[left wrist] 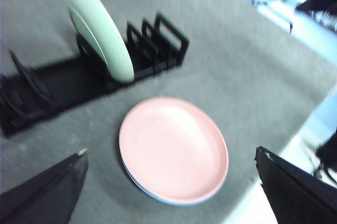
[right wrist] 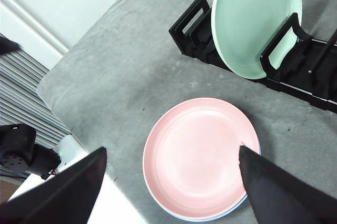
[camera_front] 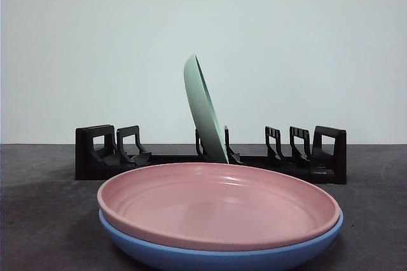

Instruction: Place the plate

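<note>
Left gripper (left wrist: 171, 182): jaws spread wide, holding nothing, hovering above the table over the plate stack. Right gripper (right wrist: 171, 182): jaws also spread wide and empty, above the same stack from the opposite side. Neither touched a plate.

Round pink plastic plate (camera_front: 218, 203) (left wrist: 174, 149) (right wrist: 201, 155) lay flat, nested on top of a round blue plate (camera_front: 222, 252) (right wrist: 239, 203); only the blue rim showed beneath it. Stack sat on the grey table (camera_front: 38, 220) (right wrist: 121, 77), near the front of the black slotted dish rack (camera_front: 210, 156) (left wrist: 63, 84) (right wrist: 310, 77), not touching it.

Pale green round plate (camera_front: 205, 111) (left wrist: 100, 29) (right wrist: 256, 20) stood on edge in a middle rack slot, tilted.
</note>
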You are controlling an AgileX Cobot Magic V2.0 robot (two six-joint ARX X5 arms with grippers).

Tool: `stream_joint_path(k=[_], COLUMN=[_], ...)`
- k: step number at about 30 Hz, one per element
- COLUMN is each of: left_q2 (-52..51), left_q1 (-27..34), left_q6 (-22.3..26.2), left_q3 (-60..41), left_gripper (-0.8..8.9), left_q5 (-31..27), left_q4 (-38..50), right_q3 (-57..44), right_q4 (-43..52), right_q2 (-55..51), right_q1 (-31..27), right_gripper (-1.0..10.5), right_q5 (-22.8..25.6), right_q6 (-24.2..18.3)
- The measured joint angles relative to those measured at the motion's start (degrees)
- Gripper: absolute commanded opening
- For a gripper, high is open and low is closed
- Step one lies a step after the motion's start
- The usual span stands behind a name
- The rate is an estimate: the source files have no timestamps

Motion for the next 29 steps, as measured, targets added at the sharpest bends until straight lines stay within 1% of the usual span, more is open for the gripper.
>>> stream_joint_path(k=[4, 8, 11, 14, 20, 22, 26, 29], left_q2=[-0.5, -0.4, -0.4, -0.3, -0.3, -0.3, -0.3, -0.3], left_q1=[0.0, 0.0, 0.0, 0.0, 0.0, 0.0, 0.0, 0.0], left_q6=[-0.2, -0.2, -0.2, -0.2, -1.5, -1.7, -1.7, -1.7], left_q3=[5.2, 8.4, 8.7, 8.7, 8.7, 8.7, 8.7, 8.7], left_gripper=[5.08, 5.03, 5.03, 5.00, 5.00, 5.00, 5.00, 5.00], left_q5=[-3.0, -3.2, -3.2, -3.2, -3.2, -3.2, -3.2, -3.2], left_q4=[-2.7, -3.8, -4.4, -6.2, -6.4, -6.6, -7.0, -7.3], right_q3=[0.0, 0.0, 0.0, 0.0, 0.0, 0.0, 0.8, 3.8], right_q4=[0.3, 1.2, 3.5, 6.8, 14.0, 17.2, 23.7, 25.0], right_q2=[0.0, 0.2, 1.0, 2.8, 9.9, 13.0, 21.1, 27.9], right_q1=[0.0, 0.0, 0.0, 1.2, 6.6, 8.5, 11.5, 13.1], right_gripper=[4.0, 4.0, 4.0, 4.0, 4.0, 4.0, 4.0, 4.0], right_q5=[0.0, 0.0, 0.0, -0.1, 0.0, 0.0, 0.0, 0.0], right_q6=[0.0, 0.3, 1.9, 4.2, 9.0, 11.1, 16.7, 18.7])
